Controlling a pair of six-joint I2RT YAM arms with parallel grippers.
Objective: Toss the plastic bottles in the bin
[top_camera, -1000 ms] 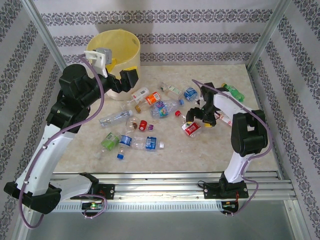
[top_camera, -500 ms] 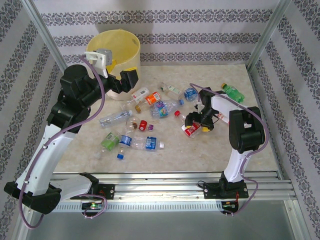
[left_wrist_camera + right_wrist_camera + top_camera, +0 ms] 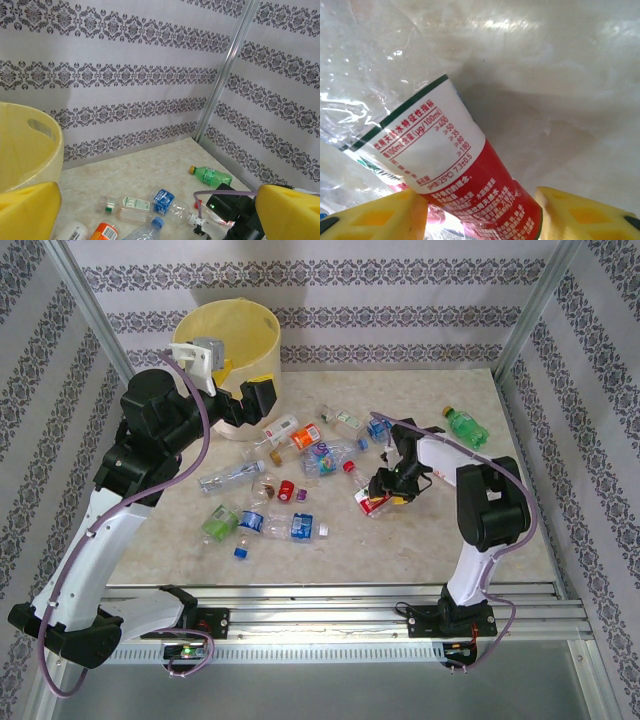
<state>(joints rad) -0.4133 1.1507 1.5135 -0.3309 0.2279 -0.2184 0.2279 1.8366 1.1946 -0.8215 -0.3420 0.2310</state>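
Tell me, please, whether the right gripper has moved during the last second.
Yes. In the top view the right gripper has shifted left, away from the green bottle at the far right, and now sits over the red-labelled bottle.

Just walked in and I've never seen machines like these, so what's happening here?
Two robot arms are meant to clear plastic bottles off a table into a yellow-lined bin. The right gripper is down at a red-label bottle, with its open fingers on either side of it, not yet closed. The left gripper hangs open and empty beside the bin. Many bottles lie scattered on the table.
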